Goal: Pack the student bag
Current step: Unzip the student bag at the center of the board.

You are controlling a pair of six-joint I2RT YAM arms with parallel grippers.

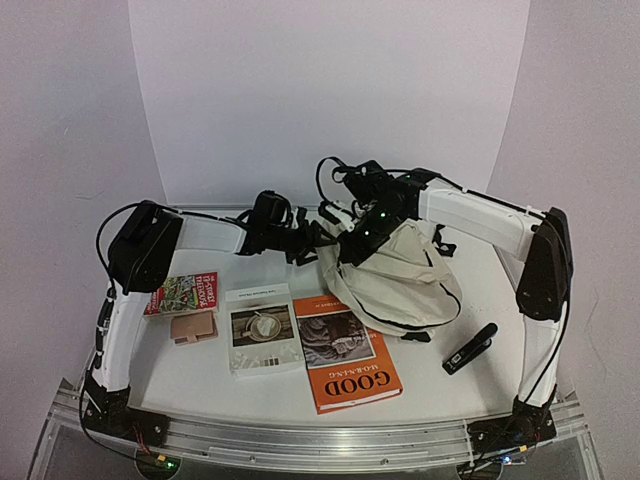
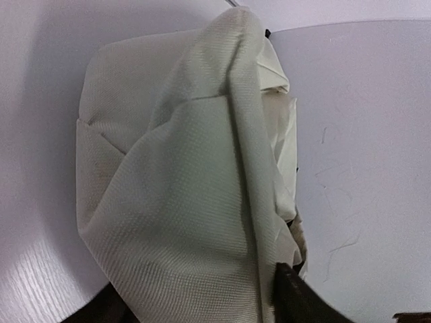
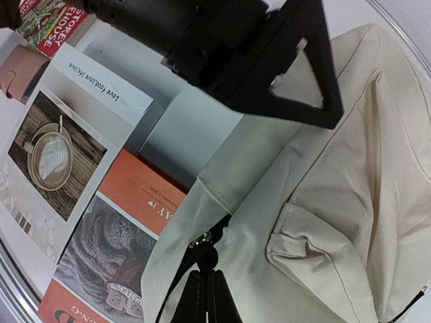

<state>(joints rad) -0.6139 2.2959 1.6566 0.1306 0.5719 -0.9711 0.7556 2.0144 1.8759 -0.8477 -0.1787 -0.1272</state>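
The student bag (image 1: pixel 400 280) is a cream fabric backpack, slumped right of the table's centre. My right gripper (image 3: pixel 207 274) is shut on its black zipper pull (image 3: pixel 205 254) at the bag's upper left edge, next to my left gripper (image 1: pixel 325 232). In the left wrist view a raised fold of the bag (image 2: pixel 188 188) fills the space between the left gripper's fingers (image 2: pixel 296 299). Those jaws stand wide apart, and the right finger touches the cloth. From the right wrist view, the left gripper (image 3: pixel 269 60) hangs just above the bag.
An orange book (image 1: pixel 345 350) lies in front of the bag, its corner under the cloth. Left of it lie a white book with a coffee photo (image 1: pixel 262 328), a brown wallet (image 1: pixel 193 327) and a small red book (image 1: pixel 180 293). A black oblong object (image 1: pixel 470 348) lies at the right.
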